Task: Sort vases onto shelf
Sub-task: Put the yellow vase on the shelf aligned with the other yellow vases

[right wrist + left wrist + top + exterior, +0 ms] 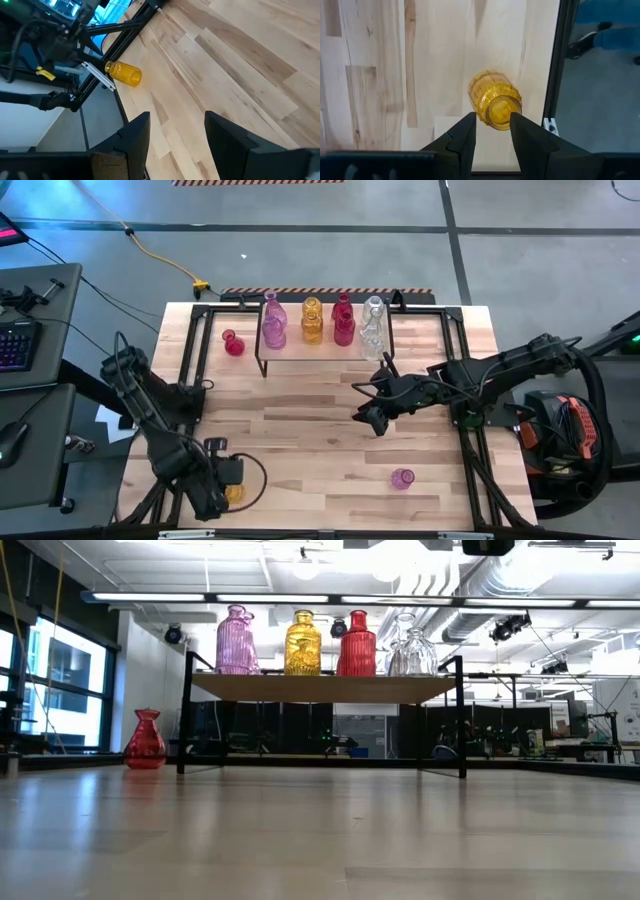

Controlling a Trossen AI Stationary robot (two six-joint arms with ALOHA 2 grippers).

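A yellow vase (pixel 492 95) stands upright at the table's near left corner (pixel 235 493), close to the edge. My left gripper (pixel 491 117) hangs over it, pointing down and open; one finger shows on each side of the vase's round end, with no touch that I can see. My right gripper (pixel 372 418) hovers open over the middle of the table, nothing between its fingers (pixel 177 120). The shelf (pixel 320 688) at the far side carries pink (pixel 273 325), yellow (pixel 312 320), red (pixel 343 320) and clear (pixel 373 325) vases standing upright.
A red vase (pixel 233 343) stands on the table left of the shelf. A pink vase (pixel 402 478) stands upright near the front edge, to the right. The black table frame (pixel 555 75) runs just beside the yellow vase.
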